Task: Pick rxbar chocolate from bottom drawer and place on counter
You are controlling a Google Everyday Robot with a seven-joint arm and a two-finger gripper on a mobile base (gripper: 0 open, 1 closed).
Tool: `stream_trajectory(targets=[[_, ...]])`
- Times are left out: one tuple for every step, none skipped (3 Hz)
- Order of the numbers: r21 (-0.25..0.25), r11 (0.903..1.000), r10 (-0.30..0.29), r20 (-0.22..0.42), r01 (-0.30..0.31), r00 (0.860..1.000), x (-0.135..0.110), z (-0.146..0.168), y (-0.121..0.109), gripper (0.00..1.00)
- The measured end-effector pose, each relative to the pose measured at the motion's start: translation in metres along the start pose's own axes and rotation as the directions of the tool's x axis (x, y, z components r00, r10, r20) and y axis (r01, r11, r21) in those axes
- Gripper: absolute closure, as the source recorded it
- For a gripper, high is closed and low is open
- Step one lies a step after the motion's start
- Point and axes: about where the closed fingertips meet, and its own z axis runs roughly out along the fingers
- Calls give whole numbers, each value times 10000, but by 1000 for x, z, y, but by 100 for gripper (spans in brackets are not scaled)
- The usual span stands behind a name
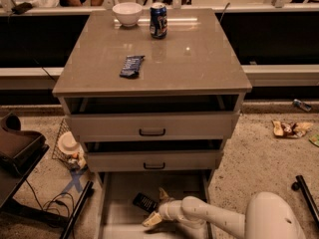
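Observation:
The rxbar chocolate (145,202), a small black wrapped bar, lies on the floor of the open bottom drawer (117,195), left of centre. My gripper (157,206) reaches into that drawer from the right on a white arm, just right of the bar and close to it. One pale fingertip (151,219) points down-left below the bar, another (163,193) sits above it. The counter (199,68) is the glossy grey-beige top of the cabinet.
On the counter lie a blue crinkled wrapped bar (131,65), a white bowl (127,13) and a blue can (158,20). Two upper drawers with black handles (152,132) stand slightly open. Cables and a dark chair (17,148) are at left; litter (289,128) lies on the floor at right.

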Motion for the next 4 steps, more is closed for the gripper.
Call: stream_trajectory(targets=[[-101,9999,48,16,-47,10000,4,15,1,0],[-181,9997,140,60,-139,9999,10,24,-2,0],[-290,9993,214,-114,-217,9997,17,30,-5,13],[-387,9987,311,-297,-322,9991,24,35,-6,37]])
